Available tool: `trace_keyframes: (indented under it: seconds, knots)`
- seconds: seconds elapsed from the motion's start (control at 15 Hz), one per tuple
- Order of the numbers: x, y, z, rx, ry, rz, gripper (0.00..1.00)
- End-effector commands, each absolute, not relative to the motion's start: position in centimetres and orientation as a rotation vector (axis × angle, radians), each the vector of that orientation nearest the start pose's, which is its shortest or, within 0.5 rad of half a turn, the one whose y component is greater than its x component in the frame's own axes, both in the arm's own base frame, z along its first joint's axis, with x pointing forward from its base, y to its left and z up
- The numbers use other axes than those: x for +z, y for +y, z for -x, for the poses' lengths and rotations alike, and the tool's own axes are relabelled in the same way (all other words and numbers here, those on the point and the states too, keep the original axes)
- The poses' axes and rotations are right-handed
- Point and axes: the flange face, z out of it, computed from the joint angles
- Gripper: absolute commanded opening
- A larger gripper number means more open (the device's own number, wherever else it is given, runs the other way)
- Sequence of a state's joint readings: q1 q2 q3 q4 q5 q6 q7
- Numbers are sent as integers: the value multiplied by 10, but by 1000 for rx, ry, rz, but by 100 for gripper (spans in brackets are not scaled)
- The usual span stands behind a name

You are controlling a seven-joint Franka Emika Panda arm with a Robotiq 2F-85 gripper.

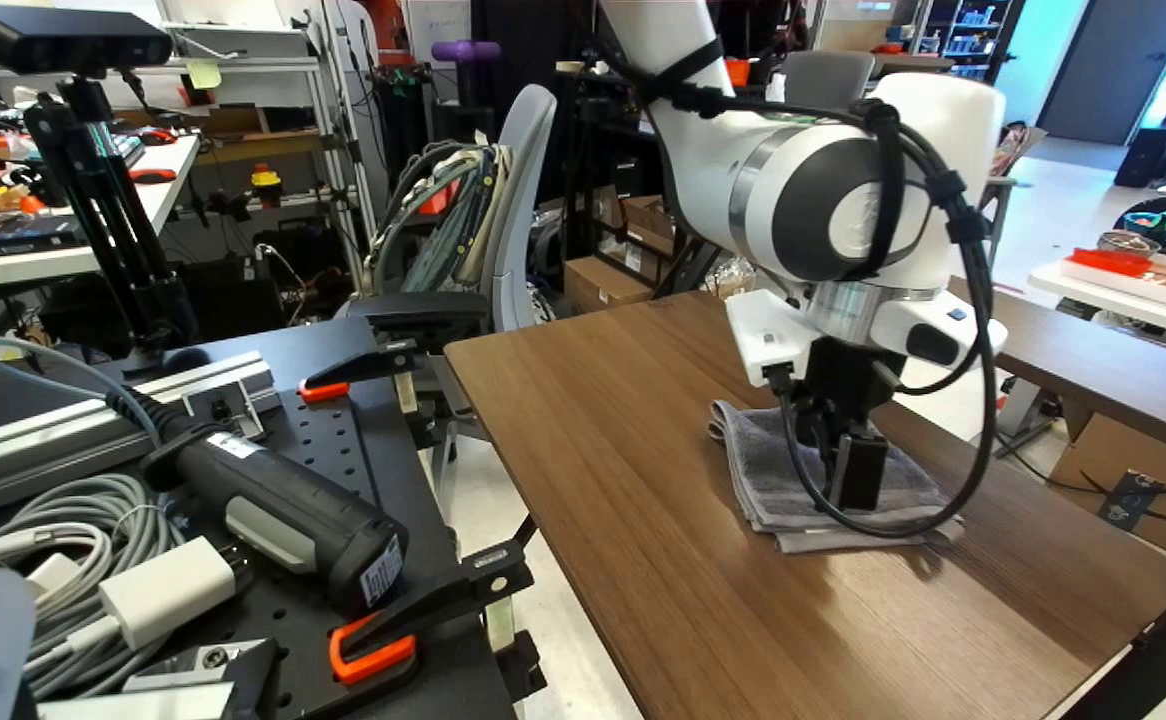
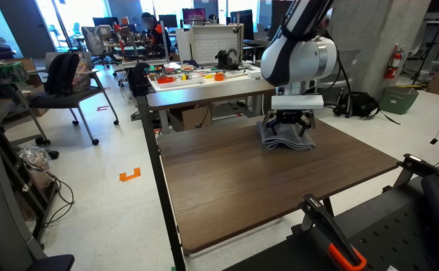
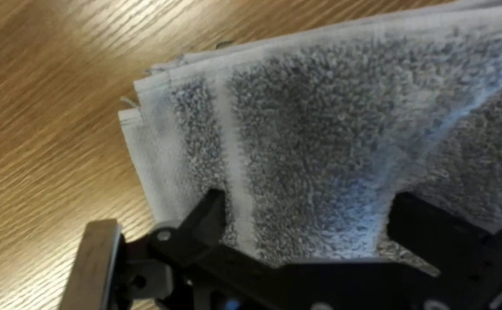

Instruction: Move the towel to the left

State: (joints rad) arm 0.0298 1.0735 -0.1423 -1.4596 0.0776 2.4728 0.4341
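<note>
The fingers (image 3: 210, 215) stand wide apart and empty, tips right down at the towel (image 3: 302, 142), which lies folded with the tabletop (image 2: 234, 177) beneath it, so set, I'd guess, that closing them would gather a good pinch of its soft layers.

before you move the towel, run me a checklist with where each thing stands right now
Hand over the towel: ok in both exterior views.
Fingers apart, with towel between them: ok in the wrist view.
Towel gripped: not ok, the fingers are spread wide.
Fingers low enough to grip: ok, the tips are down at the towel.
Towel on the table: ok.
Cable free of the towel: cannot tell, its loop hangs in front in an exterior view.
</note>
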Motion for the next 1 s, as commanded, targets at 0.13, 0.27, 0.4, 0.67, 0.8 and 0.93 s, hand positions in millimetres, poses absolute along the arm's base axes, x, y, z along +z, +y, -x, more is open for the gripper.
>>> trace_keyframes:
  seconds: [0.13,0.27,0.4,0.67,0.8,0.93]
  knots:
    - [12,8,-672,69,673,3208,100]
    - [11,37,-671,60,629,3230,100]
    - [10,63,-668,38,580,3253,100]
    - [16,101,-660,17,520,3276,100]
    - [29,106,-659,17,524,3270,100]
    - [48,106,-652,50,572,3272,100]
